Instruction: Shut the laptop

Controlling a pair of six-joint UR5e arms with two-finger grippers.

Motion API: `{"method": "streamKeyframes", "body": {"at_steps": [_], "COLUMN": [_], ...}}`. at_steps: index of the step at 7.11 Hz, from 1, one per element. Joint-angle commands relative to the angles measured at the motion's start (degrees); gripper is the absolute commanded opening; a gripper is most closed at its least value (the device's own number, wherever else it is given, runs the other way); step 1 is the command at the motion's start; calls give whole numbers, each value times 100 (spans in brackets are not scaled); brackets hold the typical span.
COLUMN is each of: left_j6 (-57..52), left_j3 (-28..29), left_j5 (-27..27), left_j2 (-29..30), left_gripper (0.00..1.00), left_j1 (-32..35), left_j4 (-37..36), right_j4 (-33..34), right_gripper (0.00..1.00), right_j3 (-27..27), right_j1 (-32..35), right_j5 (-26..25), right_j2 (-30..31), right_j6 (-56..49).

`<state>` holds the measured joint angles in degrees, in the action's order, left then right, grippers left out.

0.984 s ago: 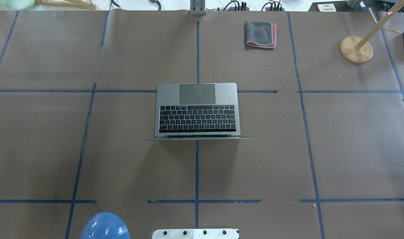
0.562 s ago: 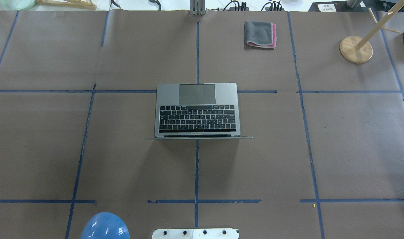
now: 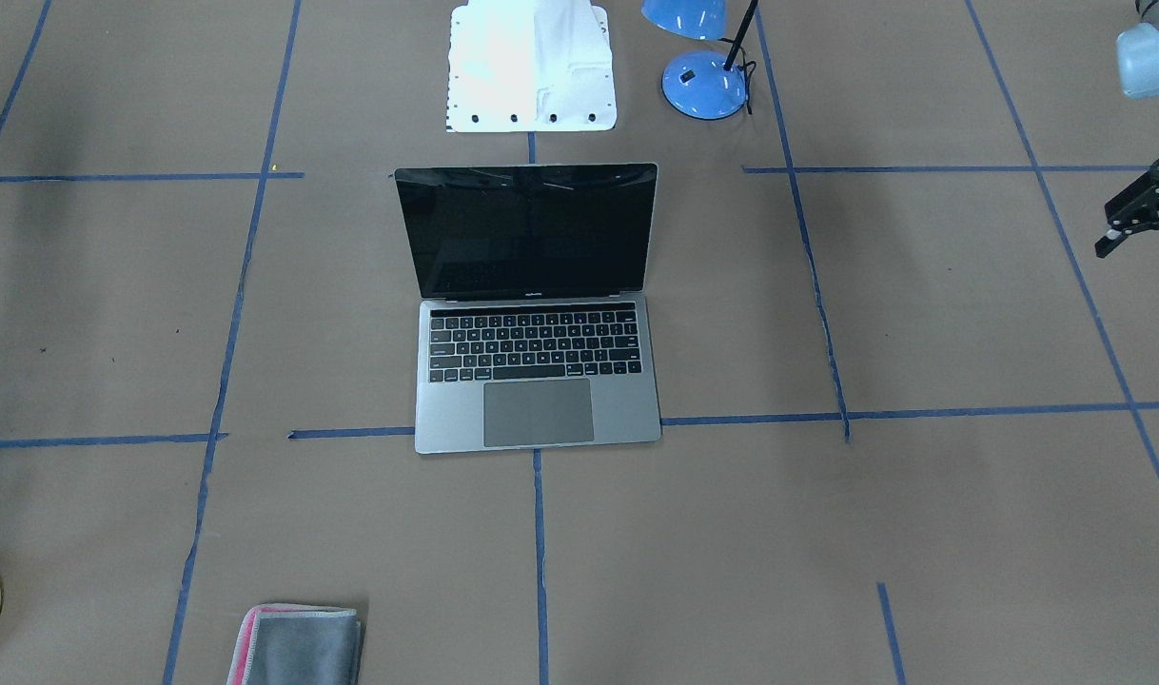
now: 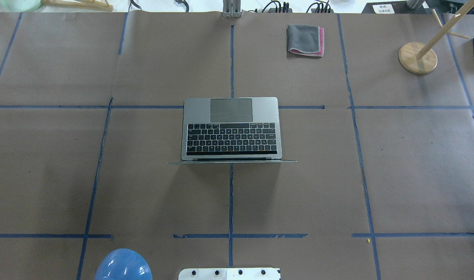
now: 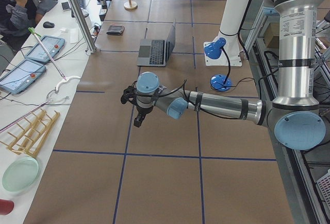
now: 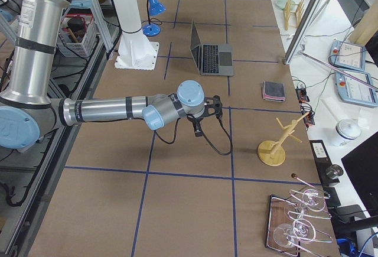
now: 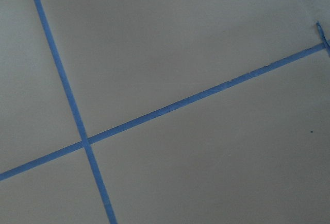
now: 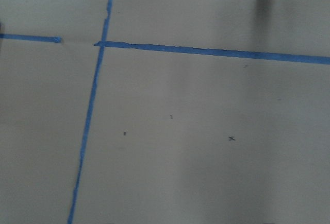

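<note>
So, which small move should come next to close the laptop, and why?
Probably swing the left pincer toward the laptop, aiming at the top edge of its screen. The screen stands open, roughly upright, and that pincer hangs far off to the side, holding nothing.

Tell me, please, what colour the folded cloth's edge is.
Pink, bordering the grey folded cloth; the overhead exterior view shows it best.

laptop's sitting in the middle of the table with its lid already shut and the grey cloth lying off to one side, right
Not quite. The laptop is open: its lid stands up and its dark screen and keyboard are exposed, as the exterior front-facing view shows. The rest holds: it sits mid-table, and the grey cloth lies apart from it, off to one side.
</note>
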<state>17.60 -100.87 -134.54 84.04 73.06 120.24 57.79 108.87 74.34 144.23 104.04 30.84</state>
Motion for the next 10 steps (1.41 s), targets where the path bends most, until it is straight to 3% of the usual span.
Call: {"method": "streamKeyframes", "body": {"at_steps": [1, 3, 4, 7, 9, 10], "left_j6": [2116, 3437, 4226, 5410, 5779, 5912], "left_j3": [-11, -212, -710, -1749, -1918, -1927], "left_j5": [33, 172, 765, 2680, 3859, 4300], "left_j2": [-116, -116, -203, -537, -538, -521], "left_gripper": [99, 99, 99, 99, 99, 99], "left_j1": [-756, -1317, -1912, -3827, -4927, -5281], "left_j4": [1444, 2264, 2302, 2294, 2294, 2285], "right_j4": [-2168, -2342, -2343, -2343, -2343, -2343], "right_gripper": [99, 99, 99, 99, 99, 93], "right_j3": [20, 413, 816, 1318, 1584, 1602], "right_j1": [-1406, -2315, -2953, -4843, -6170, -6699], "right_j5": [-978, -1781, -2402, -4336, -5915, -6715], "right_j2": [-33, -33, 2, 124, 257, 222], "right_j6": [2899, 3724, 4311, 5140, 5458, 5477]}}
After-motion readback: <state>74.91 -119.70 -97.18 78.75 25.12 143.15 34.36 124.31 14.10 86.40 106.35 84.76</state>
